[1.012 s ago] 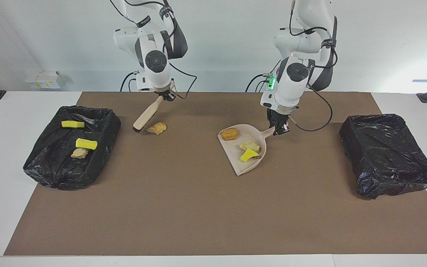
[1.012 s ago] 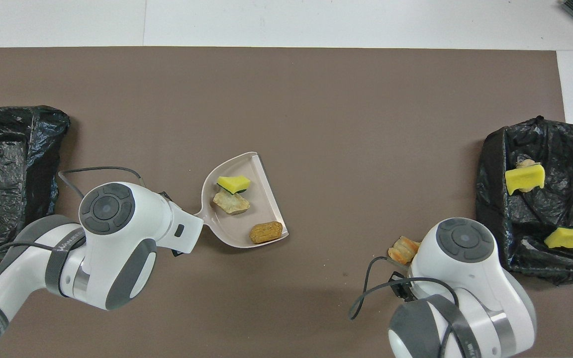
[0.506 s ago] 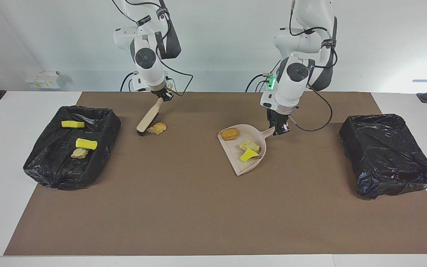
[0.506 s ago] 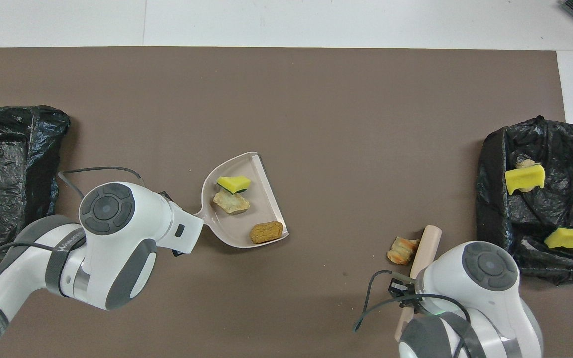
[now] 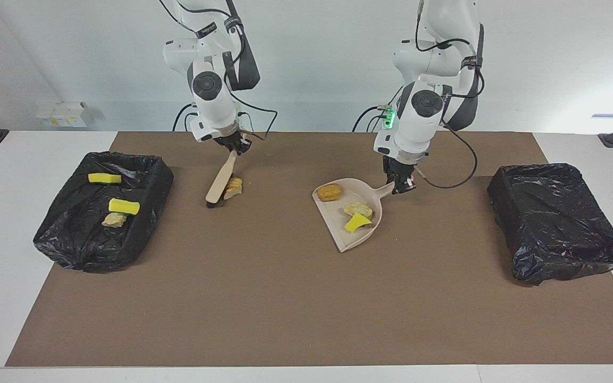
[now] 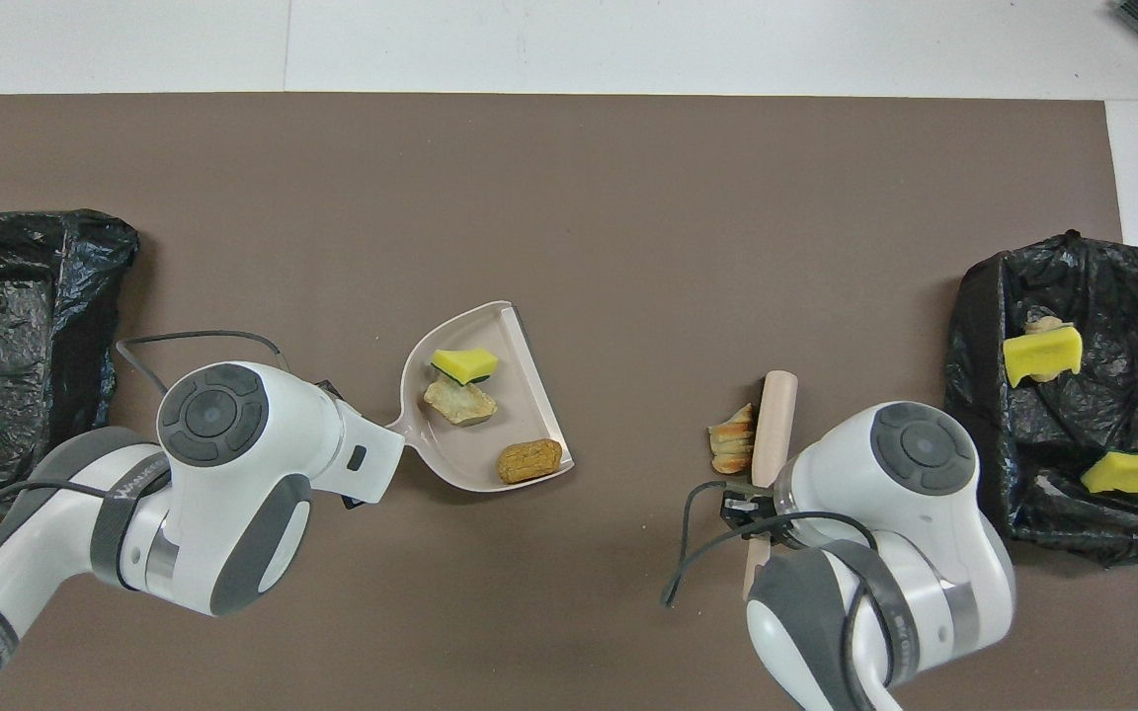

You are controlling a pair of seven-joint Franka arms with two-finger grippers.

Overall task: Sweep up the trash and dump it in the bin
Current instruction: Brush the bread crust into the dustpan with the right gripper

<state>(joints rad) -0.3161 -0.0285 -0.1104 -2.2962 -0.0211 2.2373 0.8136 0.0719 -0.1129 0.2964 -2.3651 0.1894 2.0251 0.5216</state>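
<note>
Orange-brown bread scrap [image 5: 233, 188] touches the brush [image 5: 220, 180] below the right hand [image 5: 234, 145].

Two white robot arms reach down over a worktop [image 5: 306, 298]. The right arm bends at the elbow, its wrist tilted, and the right gripper [image 5: 233, 147] points downward with fingertips clamped on a brush handle [image 5: 225, 171]. The left arm hangs steeply, and the left gripper [image 5: 402, 183] sits low, fingertips pinched on a dustpan handle [image 5: 385, 190].
</note>
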